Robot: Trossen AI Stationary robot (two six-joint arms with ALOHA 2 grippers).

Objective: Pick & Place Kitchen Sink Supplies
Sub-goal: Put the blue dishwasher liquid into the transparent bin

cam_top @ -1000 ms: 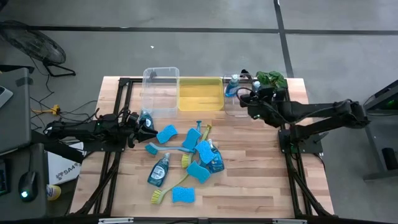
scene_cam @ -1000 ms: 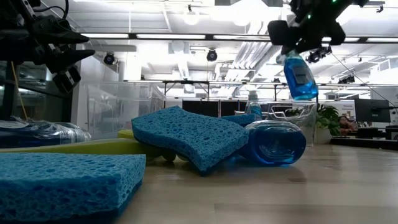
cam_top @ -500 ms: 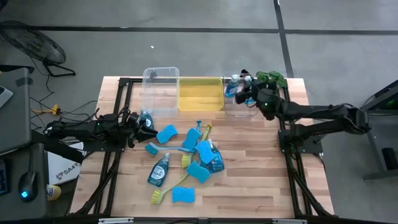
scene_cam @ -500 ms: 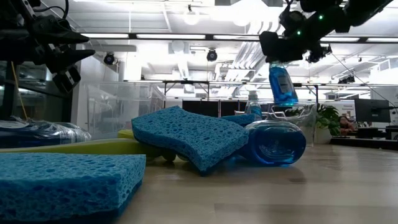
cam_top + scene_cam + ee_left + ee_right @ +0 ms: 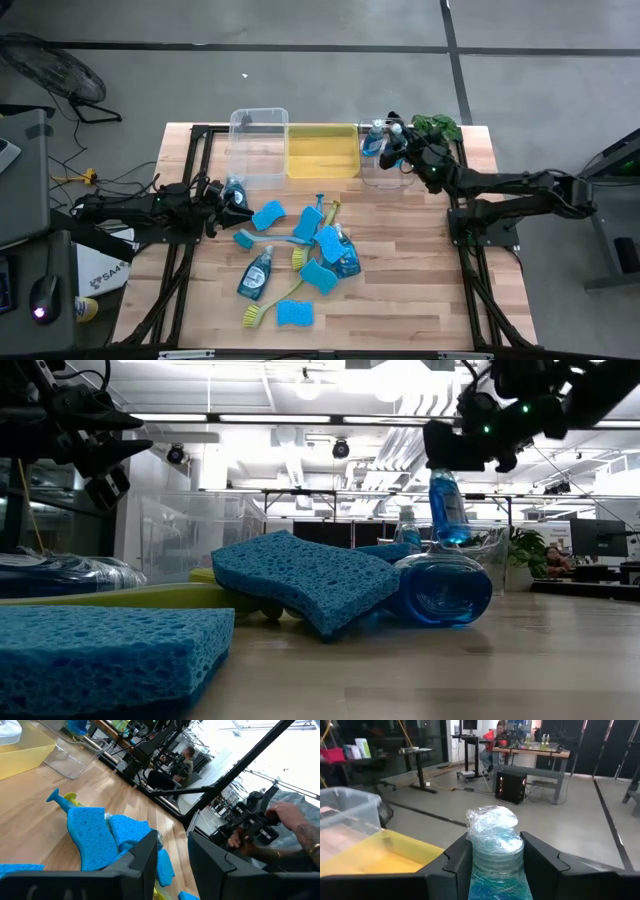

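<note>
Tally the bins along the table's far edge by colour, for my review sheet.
Clear bins: 2 (left one, right one)
Yellow bin: 1
Total: 3

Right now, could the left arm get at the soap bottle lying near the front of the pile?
Probably yes. The left gripper hovers beside the pile, holding nothing, and the soap bottle lies uncovered on the table.
</note>
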